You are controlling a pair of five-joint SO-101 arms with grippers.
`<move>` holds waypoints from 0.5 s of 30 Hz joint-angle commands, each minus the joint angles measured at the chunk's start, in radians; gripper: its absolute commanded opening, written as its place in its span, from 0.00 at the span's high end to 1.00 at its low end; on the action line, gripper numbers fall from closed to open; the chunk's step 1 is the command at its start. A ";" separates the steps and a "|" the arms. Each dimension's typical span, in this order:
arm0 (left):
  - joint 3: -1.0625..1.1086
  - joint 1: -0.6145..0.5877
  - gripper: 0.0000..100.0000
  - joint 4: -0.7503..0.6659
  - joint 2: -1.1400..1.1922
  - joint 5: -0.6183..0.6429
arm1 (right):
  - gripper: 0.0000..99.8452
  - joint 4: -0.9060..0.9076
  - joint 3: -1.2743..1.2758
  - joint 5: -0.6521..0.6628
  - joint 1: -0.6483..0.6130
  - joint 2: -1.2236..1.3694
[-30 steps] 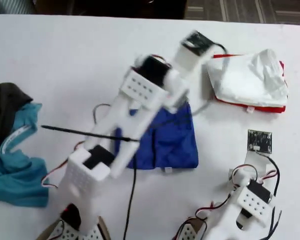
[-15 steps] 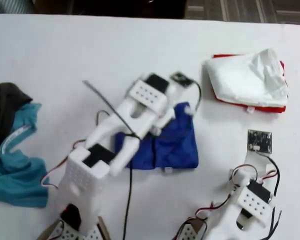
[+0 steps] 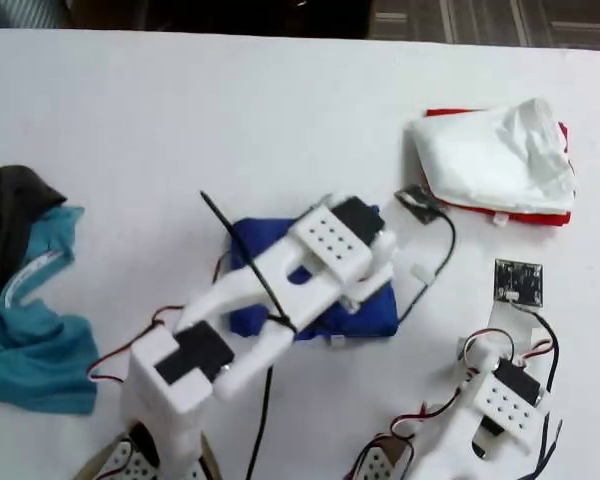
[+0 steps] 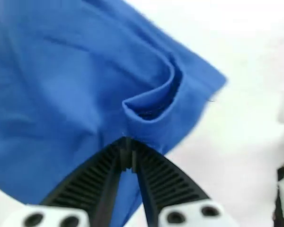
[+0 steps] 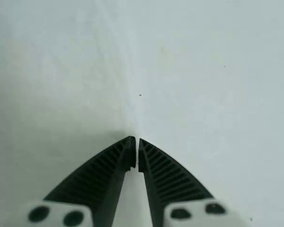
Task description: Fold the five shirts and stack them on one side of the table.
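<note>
Blue shirt [image 3: 368, 314] lies mid-frame under the left claw [image 4: 131, 153], whose clenched tips meet on its cloth beside a puckered fold

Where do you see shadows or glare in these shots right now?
High view: even light, soft shadow beside the folded white shirt. Left wrist view: a fold in the blue shirt is dark inside, and the table beyond it glares white. Right wrist view: a faint shadow at the tips of the right gripper.
</note>
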 commanded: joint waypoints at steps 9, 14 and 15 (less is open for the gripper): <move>-0.039 -0.031 0.97 0.028 -0.106 0.003 | 0.98 -0.018 -0.005 0.000 -0.005 -0.024; 0.019 0.008 0.97 -0.003 -0.069 0.005 | 0.98 -0.018 -0.005 0.000 -0.005 -0.024; 0.041 0.026 0.97 -0.018 -0.057 0.005 | 0.98 -0.018 -0.005 0.000 -0.005 -0.024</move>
